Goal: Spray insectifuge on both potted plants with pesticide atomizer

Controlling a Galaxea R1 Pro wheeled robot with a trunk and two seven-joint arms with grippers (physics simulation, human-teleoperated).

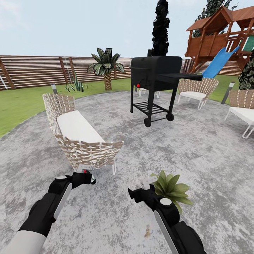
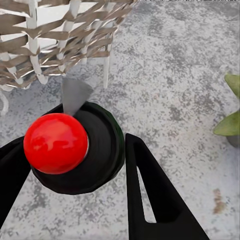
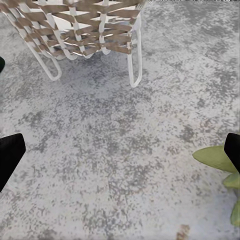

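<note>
My left gripper (image 1: pixel 87 176) (image 2: pixel 75 145) is shut on the pesticide atomizer (image 1: pixel 84 171) (image 2: pixel 95 150). I see the atomizer end-on as a dark round body with a red ball on top, and a pale grey cone (image 2: pixel 75 95) stands out from it toward the chair. One potted plant (image 1: pixel 173 188) (image 2: pixel 229 122) (image 3: pixel 217 157), a low rosette of broad pointed leaves, sits on the paving just right of my right gripper (image 1: pixel 135 193) (image 3: pixel 122 150). That gripper is open and holds nothing. The second potted plant is out of view.
A woven chair (image 1: pixel 79 135) with a white cushion stands just ahead of my left gripper. A black grill (image 1: pixel 155 86) is farther on, with more chairs (image 1: pixel 195 91) to the right. A palm (image 1: pixel 107 67), a spiky plant (image 1: pixel 76 85) and a slatted fence (image 1: pixel 31 70) edge the lawn.
</note>
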